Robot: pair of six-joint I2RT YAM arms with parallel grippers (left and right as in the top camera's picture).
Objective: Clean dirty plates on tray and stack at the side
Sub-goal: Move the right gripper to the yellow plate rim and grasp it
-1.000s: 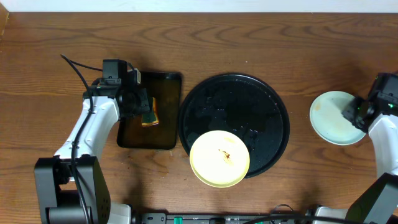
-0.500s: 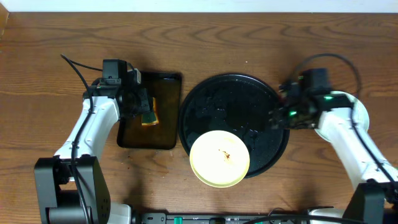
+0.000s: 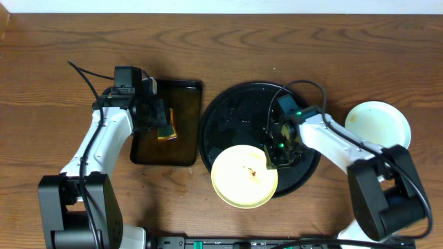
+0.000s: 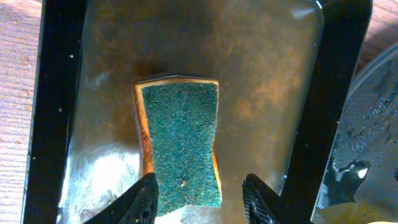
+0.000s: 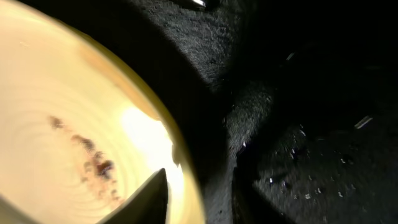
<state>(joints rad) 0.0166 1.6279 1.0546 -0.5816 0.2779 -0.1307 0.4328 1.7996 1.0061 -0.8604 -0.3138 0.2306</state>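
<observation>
Plate (image 5: 62, 124) rim inside open right gripper (image 5: 198, 196)

Here comes the right arm (image 3: 332, 138), swinging in from the far right edge of the wooden bench (image 3: 332, 55). It crosses the large round glossy black tray (image 3: 228, 111) and now sits low over the tray's near right part. The right tool (image 3: 270, 158) arrives at the right rim of the pale yellow round plate (image 3: 239, 183). Its fingers (image 5: 152, 202) are parted: one lies over the plate's inside, the other outside over the tray. The pale round plate (image 3: 381, 123) at the right, partly covered by that arm a second ago, is now uncovered.
</observation>
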